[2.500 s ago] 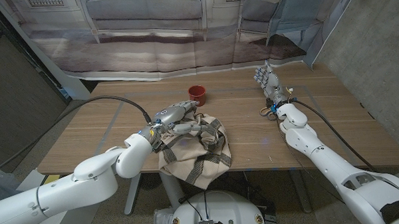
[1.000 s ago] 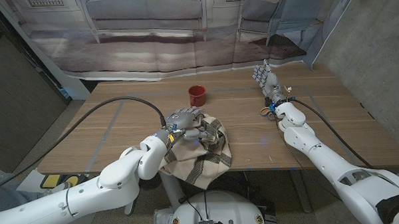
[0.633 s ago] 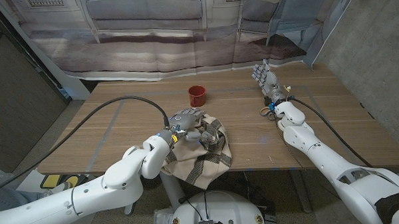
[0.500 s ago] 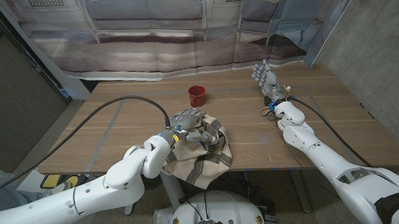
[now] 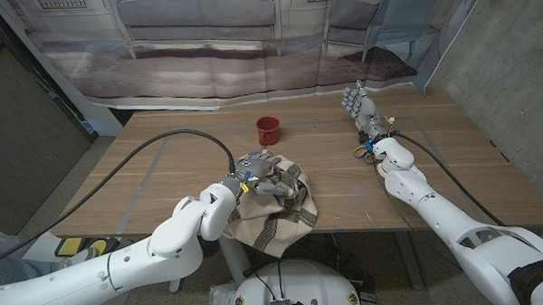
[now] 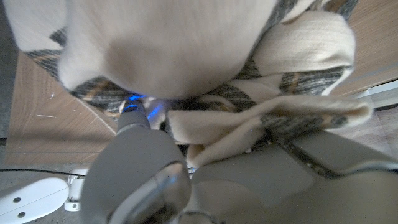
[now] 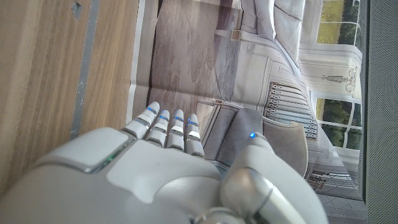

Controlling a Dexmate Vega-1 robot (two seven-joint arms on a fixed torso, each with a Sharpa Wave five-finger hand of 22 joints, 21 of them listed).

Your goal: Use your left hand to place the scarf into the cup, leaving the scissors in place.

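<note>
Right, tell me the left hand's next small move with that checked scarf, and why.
Probably close. The left hand rests on the cream, dark-striped woven scarf, which lies bunched on the wooden table and droops over its near edge. The small red cup stands apart, farther back, so the cloth should be gripped before it travels there.

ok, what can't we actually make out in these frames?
- Head view: whether the left hand truly grips the cream plaid scarf; its fingers are sunk into the folds.
- Head view: the scissors are mostly hidden by the right arm; blades unseen.
- Head view: inside of the small red cup, too small.
- Left wrist view: scarf blurred.
</note>
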